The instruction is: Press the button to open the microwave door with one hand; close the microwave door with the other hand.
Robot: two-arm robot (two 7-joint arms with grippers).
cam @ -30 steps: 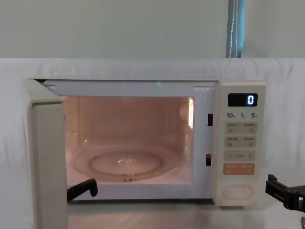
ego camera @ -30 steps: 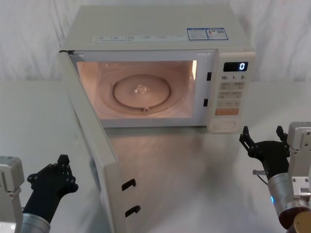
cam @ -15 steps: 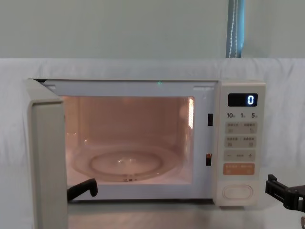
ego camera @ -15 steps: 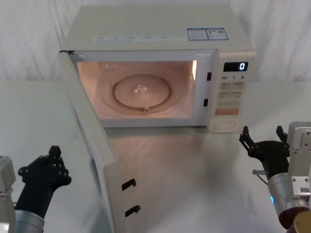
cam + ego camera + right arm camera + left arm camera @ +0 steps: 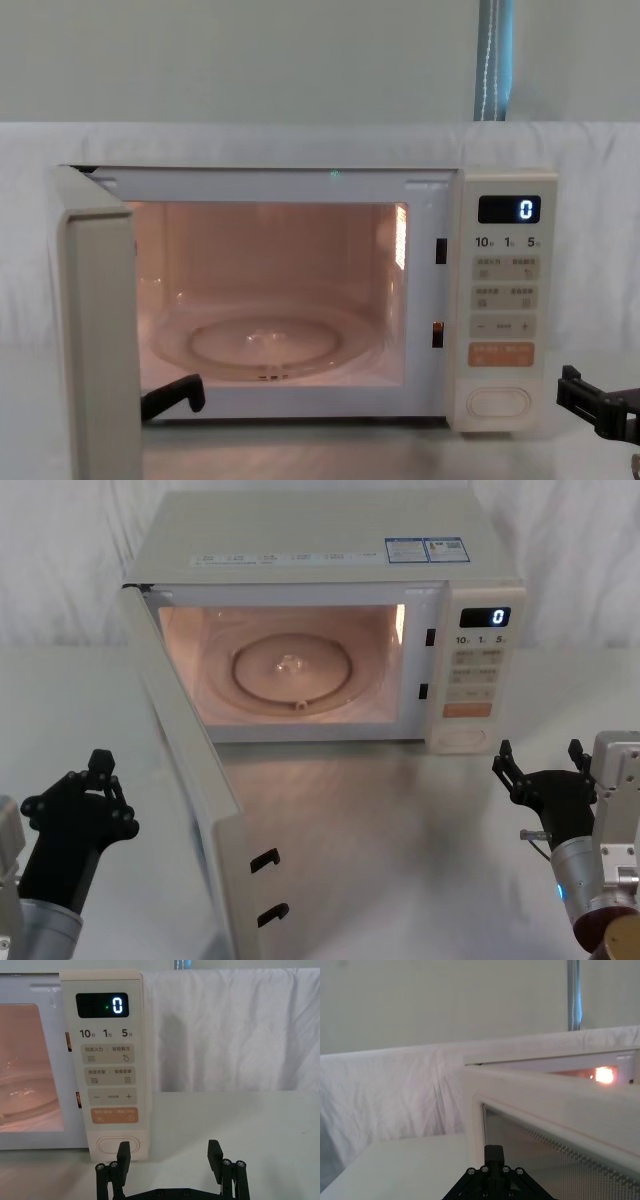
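The boxy cream microwave [image 5: 320, 550] stands on the pale matte table [image 5: 400, 830], its cavity lit orange around a round glass turntable [image 5: 292, 666]. The microwave door [image 5: 185, 770], a broad flat panel, swings out toward the robot. The smooth pill-shaped button [image 5: 118, 1144] sits lowest on the panel, under a display showing 0. The black right gripper [image 5: 170, 1157] hovers before it, claws spread wide. The left gripper [image 5: 85, 795] hangs outside the door; whether its claws are open cannot be told.

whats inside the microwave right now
Through the open microwave door, the lit cavity holds a round glass turntable with nothing on it. The door's edge covers the cavity's left corner in the chest view.
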